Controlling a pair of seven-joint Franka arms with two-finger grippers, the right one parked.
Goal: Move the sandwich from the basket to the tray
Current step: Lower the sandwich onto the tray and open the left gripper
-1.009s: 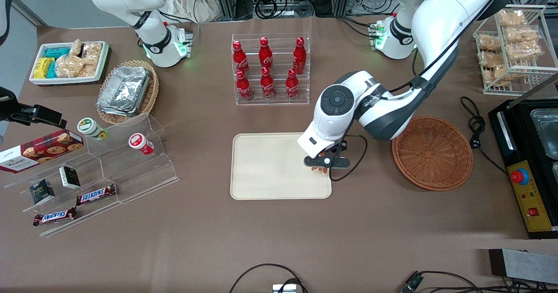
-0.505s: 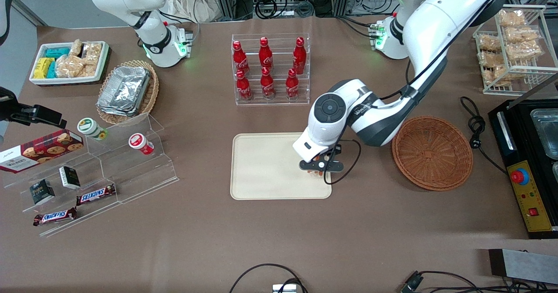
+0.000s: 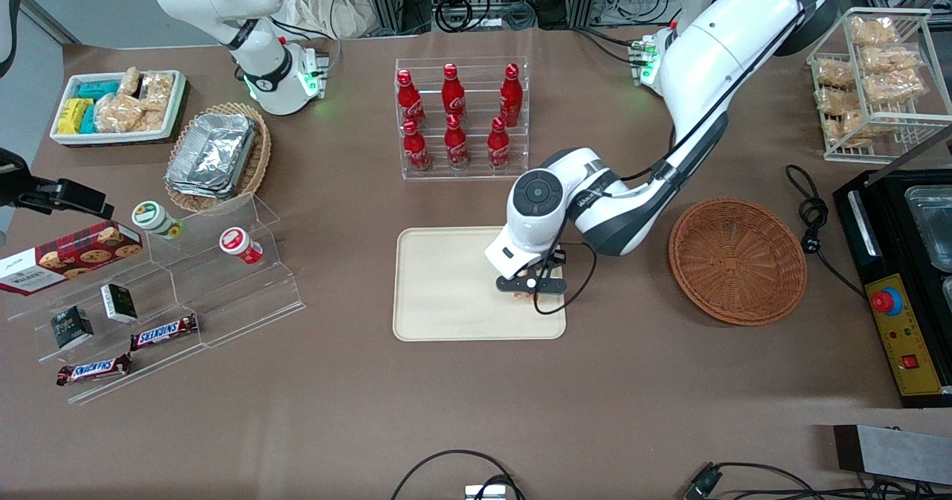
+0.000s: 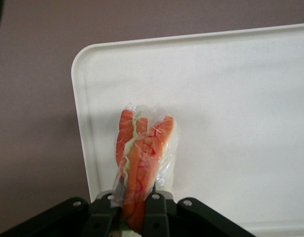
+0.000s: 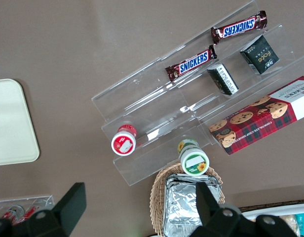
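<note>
My left gripper (image 3: 529, 289) hangs over the cream-beige tray (image 3: 446, 292), above the tray's end nearest the basket. It is shut on the wrapped sandwich (image 4: 142, 158), whose orange and green filling shows between the black fingers (image 4: 154, 210). In the front view only a bit of orange of the sandwich (image 3: 526, 296) peeks out under the gripper. The wrist view shows the gripper (image 4: 133, 207) and sandwich above a rounded corner of the tray (image 4: 231, 98). The round reddish-brown basket (image 3: 736, 260) stands beside the tray, toward the working arm's end of the table, with nothing in it.
A clear rack of red bottles (image 3: 461, 120) stands farther from the front camera than the tray. Acrylic shelves with snacks (image 3: 178, 292) and a tan basket of foil trays (image 3: 217, 156) lie toward the parked arm's end. A black appliance (image 3: 904, 277) stands beside the round basket.
The left gripper has carried the sandwich from the tray's edge nearest the basket farther in over the tray. It stays shut on the sandwich.
</note>
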